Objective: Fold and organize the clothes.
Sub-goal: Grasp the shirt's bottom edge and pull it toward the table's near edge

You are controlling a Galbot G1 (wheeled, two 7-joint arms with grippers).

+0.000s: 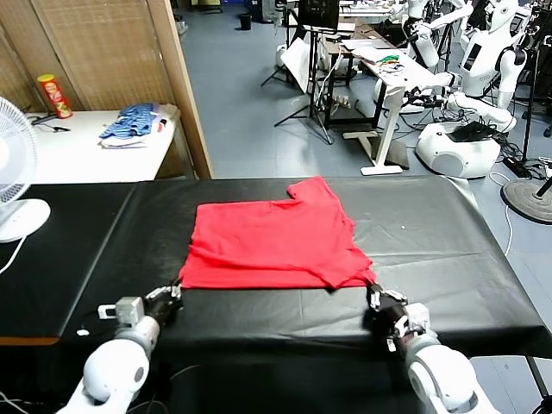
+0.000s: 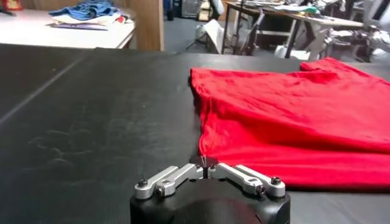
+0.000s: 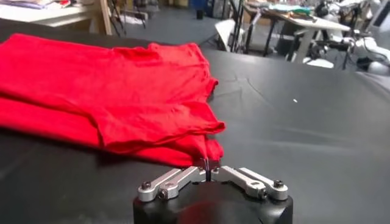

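One red T-shirt on one black table, two grippers (left, right), one fan.

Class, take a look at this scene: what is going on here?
A two-armed robot is folding a red T-shirt laid out on a black table. The shirt is already partly folded. The left end effector is shut on the shirt's near left corner, and the right end effector is shut on its near right corner, both at the table's near edge. Nothing is lifted yet. A blue striped garment pile lies on a separate white table behind.
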